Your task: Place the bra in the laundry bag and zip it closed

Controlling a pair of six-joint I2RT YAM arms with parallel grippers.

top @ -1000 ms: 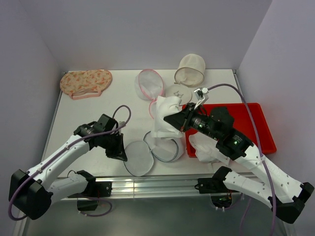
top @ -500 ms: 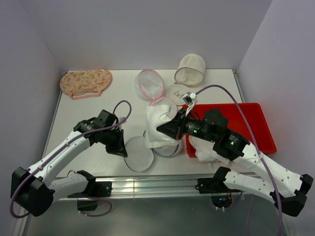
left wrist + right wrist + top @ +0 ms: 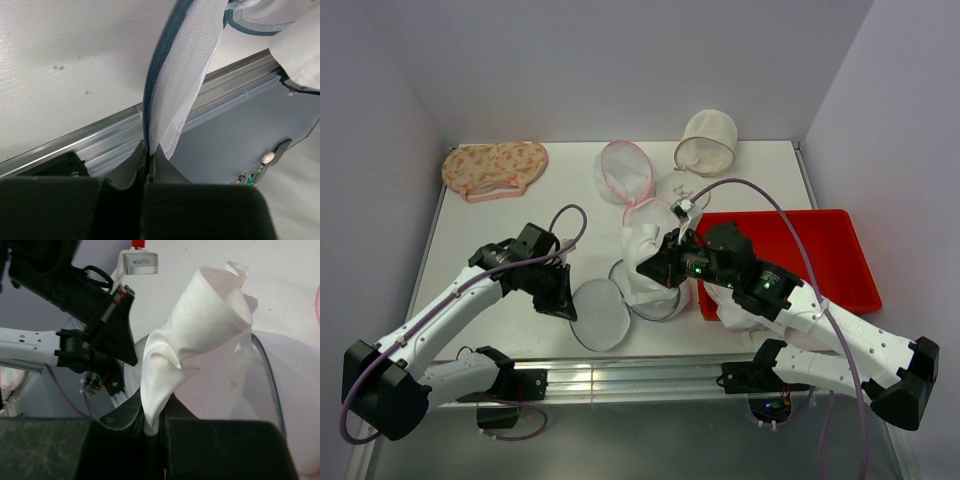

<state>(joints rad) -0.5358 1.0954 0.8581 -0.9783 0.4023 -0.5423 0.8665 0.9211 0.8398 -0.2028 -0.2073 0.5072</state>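
Left hand (image 3: 146,152) clamped on the laundry bag (image 3: 182,70) by its zipper rim, right hand (image 3: 152,417) pinched shut on the bra (image 3: 195,350), the bag's other mesh half just beyond the right hand's fingertips.

White tabletop (image 3: 490,220) ahead of my two arms, with bags and a tray on it.
A peach floral bag (image 3: 495,168) lies far left. A pink-rimmed mesh bag (image 3: 625,170) and a cream mesh pouch (image 3: 707,140) sit along the far edge. A red tray (image 3: 840,250) is on my right, and the laundry bag (image 3: 601,318) sits open near the front edge.
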